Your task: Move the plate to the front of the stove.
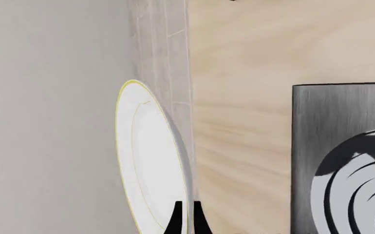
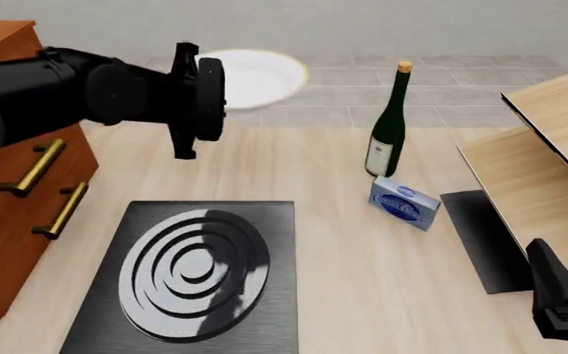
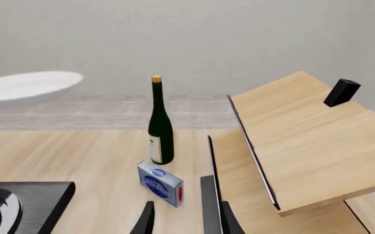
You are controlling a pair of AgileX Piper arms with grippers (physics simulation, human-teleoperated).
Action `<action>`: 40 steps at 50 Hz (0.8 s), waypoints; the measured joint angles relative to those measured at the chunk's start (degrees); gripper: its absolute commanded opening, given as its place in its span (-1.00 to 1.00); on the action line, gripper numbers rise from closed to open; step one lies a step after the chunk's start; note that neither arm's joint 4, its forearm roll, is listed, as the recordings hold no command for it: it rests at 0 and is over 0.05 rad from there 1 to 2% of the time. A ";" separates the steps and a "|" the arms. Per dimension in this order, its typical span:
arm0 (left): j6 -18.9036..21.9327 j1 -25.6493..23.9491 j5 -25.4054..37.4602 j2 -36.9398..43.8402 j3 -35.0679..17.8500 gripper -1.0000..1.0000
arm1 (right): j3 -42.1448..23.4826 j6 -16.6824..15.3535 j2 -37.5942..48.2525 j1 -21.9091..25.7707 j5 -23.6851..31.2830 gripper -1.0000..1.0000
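The flat dark grey square stove (image 2: 190,284) with silver concentric rings lies nearest on the pale wooden worktop (image 2: 313,169). Farther back, the left end effector (image 1: 186,222) is clamped on the rim of the round white gold-edged plate (image 2: 254,77), held aloft beyond the stove. The right end effector (image 3: 184,217) is spread apart, holding nothing.

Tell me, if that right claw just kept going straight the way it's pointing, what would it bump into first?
Probably the small blue box, lying just ahead of the right gripper in its wrist view, with the wine bottle behind it. Depth is unclear, so it might skim past.
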 measured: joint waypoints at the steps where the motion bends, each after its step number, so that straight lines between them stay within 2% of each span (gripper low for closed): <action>1: 0.01 0.22 -0.11 0.30 -0.07 -1.00 | 0.00 0.01 0.03 0.01 -0.02 1.00; 17: 0.79 3.66 -2.05 4.70 0.47 -1.00 | 0.00 0.07 0.25 0.08 -0.14 1.00; 40: 1.32 5.68 -1.96 8.80 -1.11 -1.00 | 0.01 0.13 0.49 0.11 -0.27 1.00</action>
